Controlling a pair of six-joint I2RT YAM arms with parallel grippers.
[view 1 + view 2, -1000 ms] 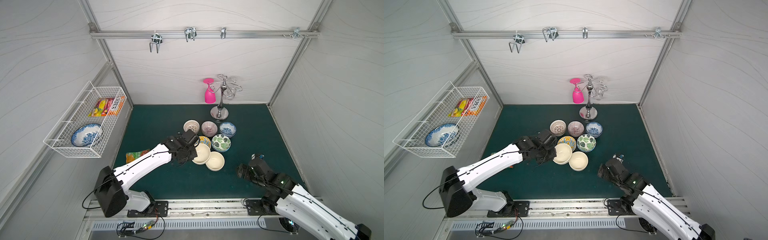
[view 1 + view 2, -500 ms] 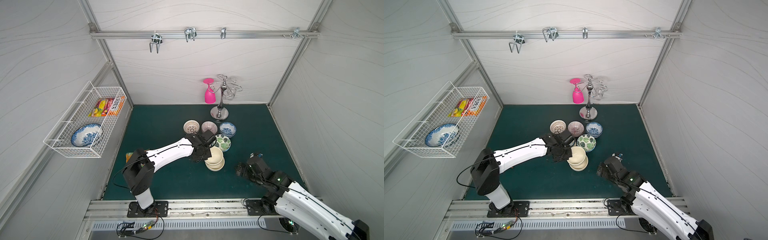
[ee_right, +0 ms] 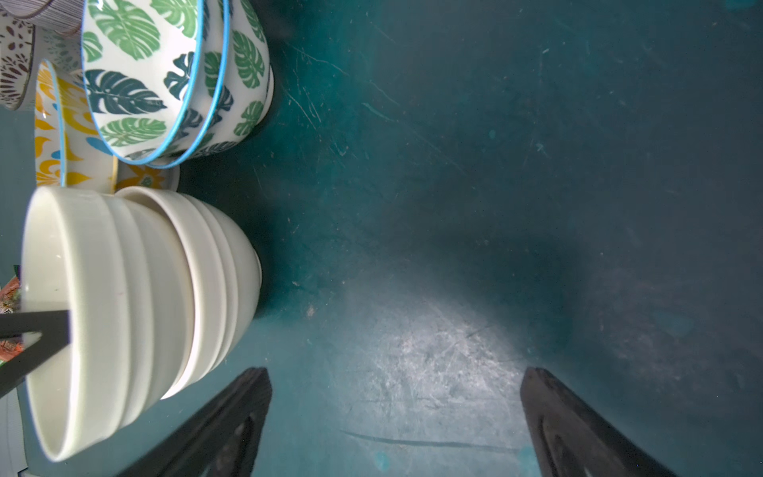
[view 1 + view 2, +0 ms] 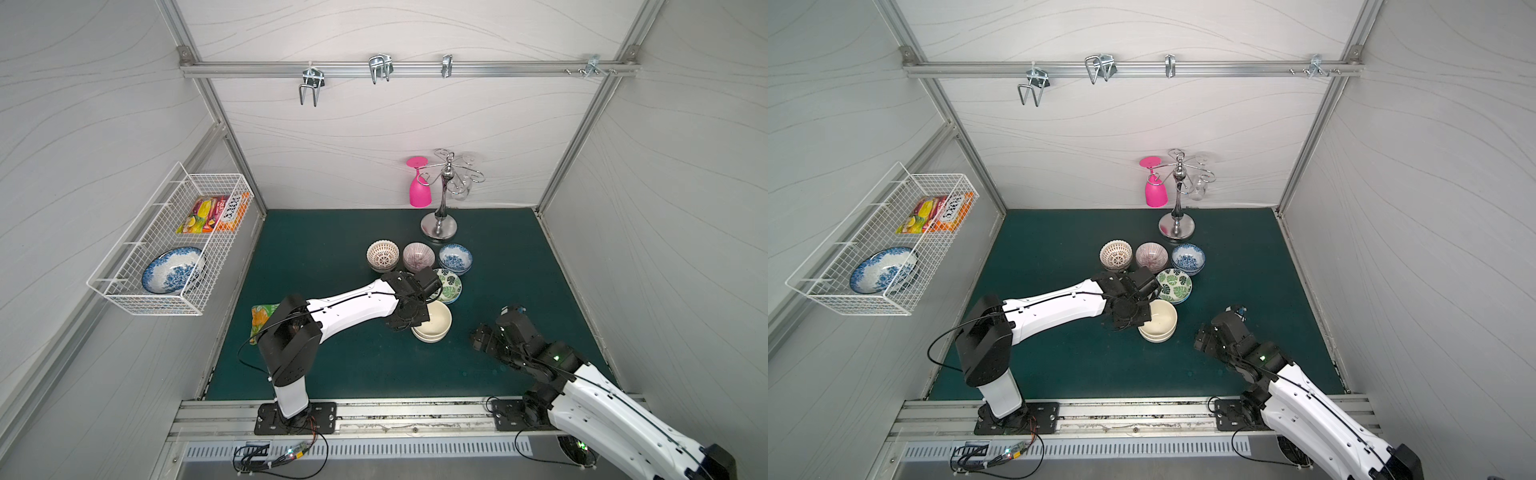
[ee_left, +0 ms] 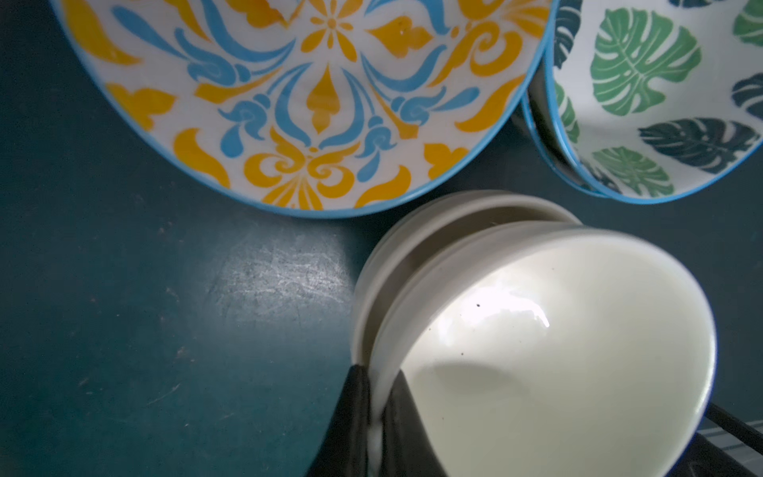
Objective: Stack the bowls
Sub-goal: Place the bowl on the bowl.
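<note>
Right now my left gripper (image 5: 377,373) is clamped on the rim of the top plain cream ceramic bowl (image 5: 557,351), with 1 finger inside and 1 outside. That round bowl sits mouth up, its axis near vertical, nested on the cream stack (image 3: 206,268) at mid-mat. The yellow-blue floral bowl (image 5: 309,103) and the green leaf bowl (image 5: 644,82) crowd the stack's far side. My right gripper (image 3: 396,371) hangs wide open and empty over the dark green mat (image 3: 495,206), near the stack.

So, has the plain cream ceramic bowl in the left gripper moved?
Yes. The cream bowl moved rightward, ending in front of the green leaf bowl.
</note>
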